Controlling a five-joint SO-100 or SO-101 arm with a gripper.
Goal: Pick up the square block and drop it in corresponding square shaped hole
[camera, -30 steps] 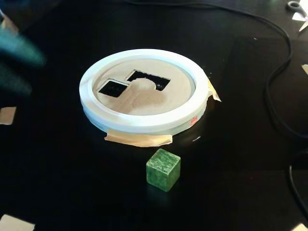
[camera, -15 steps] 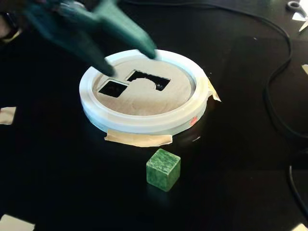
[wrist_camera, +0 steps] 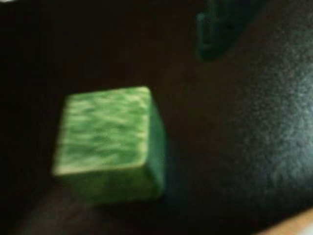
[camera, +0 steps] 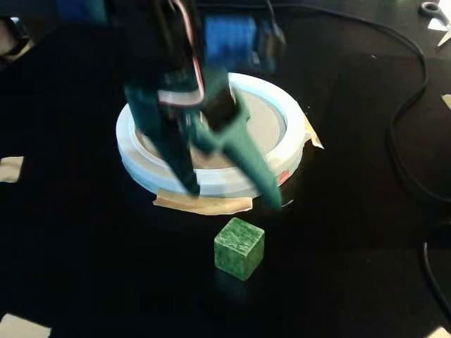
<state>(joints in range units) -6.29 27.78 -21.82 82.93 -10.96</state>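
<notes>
A green marbled square block [camera: 239,248] sits on the black mat, in front of a round white and pale blue sorter [camera: 282,158] with a tan top. The arm covers most of that top, so no hole shows. My gripper [camera: 233,197] hangs above the mat between the sorter and the block, its two teal fingers spread apart and empty. In the wrist view the block [wrist_camera: 105,137] is close and blurred at lower left. One teal finger [wrist_camera: 215,34] shows at the top right; the other is lost in the dark.
Black cables [camera: 405,120] run down the right side of the mat. Tan tape [camera: 204,204] holds the sorter's front edge. Pale tape patches lie at the left [camera: 10,169] and bottom left corner [camera: 21,327]. A tan edge [wrist_camera: 293,225] shows at the wrist view's lower right.
</notes>
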